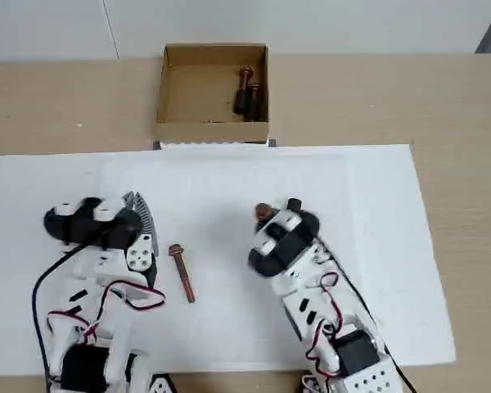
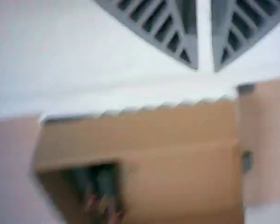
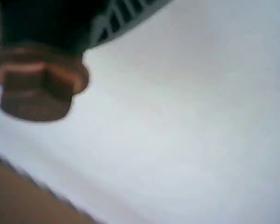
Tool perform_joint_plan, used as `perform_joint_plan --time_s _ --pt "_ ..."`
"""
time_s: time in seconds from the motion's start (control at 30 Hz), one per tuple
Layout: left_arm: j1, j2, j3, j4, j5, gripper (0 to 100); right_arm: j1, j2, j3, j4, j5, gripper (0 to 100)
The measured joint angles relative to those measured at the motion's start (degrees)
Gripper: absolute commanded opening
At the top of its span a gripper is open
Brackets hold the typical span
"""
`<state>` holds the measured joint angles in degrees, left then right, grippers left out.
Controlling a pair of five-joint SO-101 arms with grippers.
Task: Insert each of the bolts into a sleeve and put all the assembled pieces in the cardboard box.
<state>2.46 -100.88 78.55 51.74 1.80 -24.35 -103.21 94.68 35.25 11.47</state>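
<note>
Wooden table [image 1: 49,98], covered near the arms by a white sheet [image 1: 229,180]. At the sheet's far edge sits an open box [image 1: 213,131], with two assembled pieces [image 1: 247,92] lying against its right wall. At near left, the left claw [image 1: 141,214] points toward the box, its grey fingers [image 2: 154,23] almost closed, with a thin gap and nothing between them. Just right of it a loose bolt [image 1: 182,273] lies flat on the sheet. The right claw [image 1: 272,221], near centre, is clamped on a second bolt [image 3: 37,86], whose copper head sticks out on the far side. Something dark adjoins the head; whether it is a sleeve is unclear.
</note>
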Motion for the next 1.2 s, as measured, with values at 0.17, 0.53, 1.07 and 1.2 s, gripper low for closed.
perform_joint_plan --time_s 0.17,0.53,1.07,1.2 --pt "-2.55 0.18 6.15 1.76 -1.58 1 8.97 0.00 0.00 6.51 -9.49 0.3" --pt "-2.90 0.18 14.86 1.93 -1.67 1 11.52 1.76 -12.84 12.22 -16.53 0.3" --pt "-2.90 0.26 15.91 1.93 -1.76 1 11.96 55.30 -49.67 -3.78 -16.79 0.3" --pt "-2.90 0.26 15.91 1.93 -1.76 1 11.96 72.44 -60.92 -9.49 -16.79 0.3"
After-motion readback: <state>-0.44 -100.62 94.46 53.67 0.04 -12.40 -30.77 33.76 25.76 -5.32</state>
